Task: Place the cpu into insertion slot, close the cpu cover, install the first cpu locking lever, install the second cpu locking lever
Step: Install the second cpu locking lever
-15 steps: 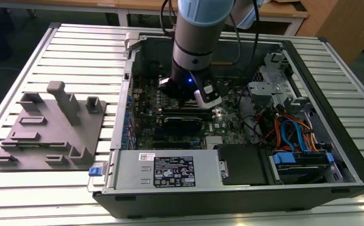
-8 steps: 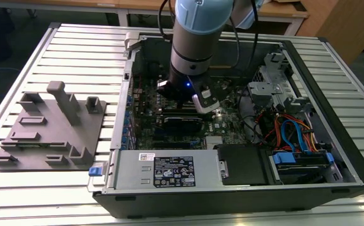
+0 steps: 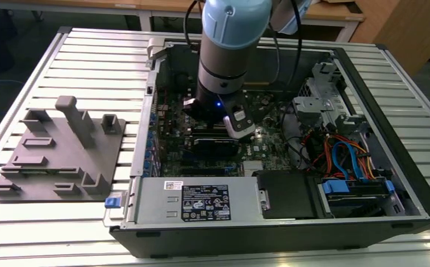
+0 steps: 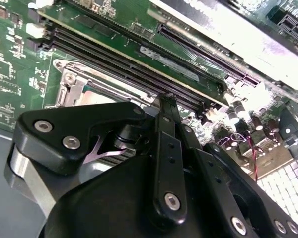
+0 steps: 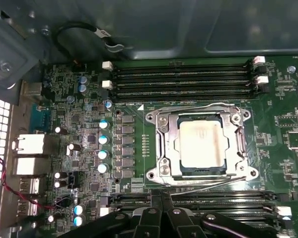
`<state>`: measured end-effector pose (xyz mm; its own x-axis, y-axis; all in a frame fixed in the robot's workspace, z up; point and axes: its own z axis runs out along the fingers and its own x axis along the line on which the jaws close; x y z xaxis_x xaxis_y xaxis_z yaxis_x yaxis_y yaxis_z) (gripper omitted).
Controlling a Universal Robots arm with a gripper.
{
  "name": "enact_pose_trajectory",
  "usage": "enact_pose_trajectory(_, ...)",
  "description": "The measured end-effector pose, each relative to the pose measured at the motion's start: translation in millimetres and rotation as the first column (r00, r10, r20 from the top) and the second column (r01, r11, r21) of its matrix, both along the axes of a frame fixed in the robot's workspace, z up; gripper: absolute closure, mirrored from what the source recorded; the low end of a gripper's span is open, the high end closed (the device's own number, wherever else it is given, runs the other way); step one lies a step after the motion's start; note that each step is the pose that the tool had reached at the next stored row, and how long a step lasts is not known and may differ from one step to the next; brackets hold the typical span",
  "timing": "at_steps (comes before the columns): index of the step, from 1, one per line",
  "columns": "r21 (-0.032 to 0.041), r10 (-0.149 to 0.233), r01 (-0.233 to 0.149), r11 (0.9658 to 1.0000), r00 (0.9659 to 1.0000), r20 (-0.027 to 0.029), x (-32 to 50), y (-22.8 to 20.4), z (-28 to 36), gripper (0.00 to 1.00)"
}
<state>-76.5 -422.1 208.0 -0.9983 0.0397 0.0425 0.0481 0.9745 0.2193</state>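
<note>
The cpu (image 5: 203, 144) lies in the insertion slot (image 5: 154, 173), its silver top showing through the cut-out of the cpu cover (image 5: 164, 143), which is folded down flat over it. Thin wire levers (image 5: 198, 105) run along two opposite sides of the cover. My gripper (image 5: 161, 199) hovers just beside the socket, over the memory slots (image 5: 213, 198), fingers shut together with nothing between them. In the second wrist view the gripper (image 4: 166, 98) points at the long black slots, and a corner of the cpu cover (image 4: 84, 85) shows behind it. In the exterior view the gripper (image 3: 213, 129) reaches down into the open computer case (image 3: 378, 167).
A grey moulded fixture tray (image 3: 59, 156) sits on the slatted table at the exterior view's left. The power-supply box (image 3: 192, 201) lines the case's near edge. Drive cages and coloured cables (image 3: 345, 156) crowd the exterior view's right. Capacitors (image 5: 103, 140) stand beside the socket.
</note>
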Motion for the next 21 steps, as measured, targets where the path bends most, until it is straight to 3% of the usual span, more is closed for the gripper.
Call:
enact_pose_trajectory(8, 0.0161, -0.01, 0.01, 0.9998, 1.0, 0.0, -2.0, 0.0, -8.0, 0.9)
enact_pose_trajectory(13, 0.0216, -0.011, 0.011, 0.9997, 0.9999, -0.0001, -3.1, 1.5, -12.4, 0.9)
enact_pose_trajectory(21, 0.0296, -0.012, 0.012, 0.9995, 0.9999, -0.0003, -3.8, 4.1, -13.6, 0.9)
